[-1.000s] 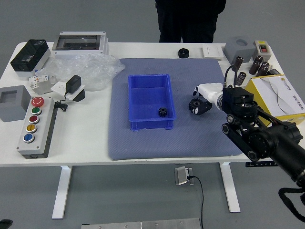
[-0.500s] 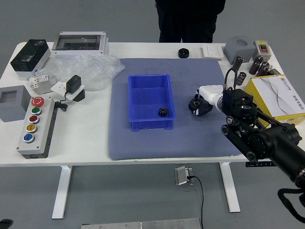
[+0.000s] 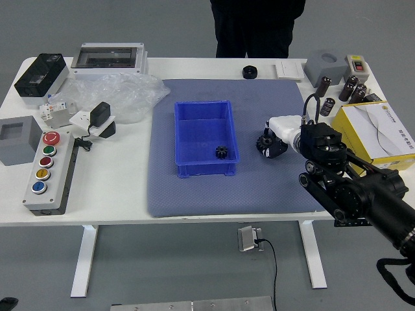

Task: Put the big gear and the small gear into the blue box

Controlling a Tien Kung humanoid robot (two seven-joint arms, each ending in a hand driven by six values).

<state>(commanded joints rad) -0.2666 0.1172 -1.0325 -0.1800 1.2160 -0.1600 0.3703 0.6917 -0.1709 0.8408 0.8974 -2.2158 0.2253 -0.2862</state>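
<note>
The big black gear (image 3: 262, 142) is on the blue-grey mat, right of the blue box (image 3: 204, 105). My right hand (image 3: 273, 141), white with black fingertips, is shut on its right side; the fingers partly cover it. The small black gear (image 3: 222, 152) lies inside the box, near its right front corner. A black bit of my left hand (image 3: 8, 303) shows at the lower left corner, away from the table.
Plastic wrap (image 3: 123, 94) and a button panel (image 3: 50, 172) lie left of the mat (image 3: 194, 201). A yellow box (image 3: 376, 133) and dark cylinders (image 3: 347, 88) stand right. A black round part (image 3: 249, 72) sits behind. A person in black stands at the far side, hands not visible.
My right hand's fingers have drawn in around the big gear, and its wrist and forearm have shifted slightly. The small gear and the box have stayed put.
</note>
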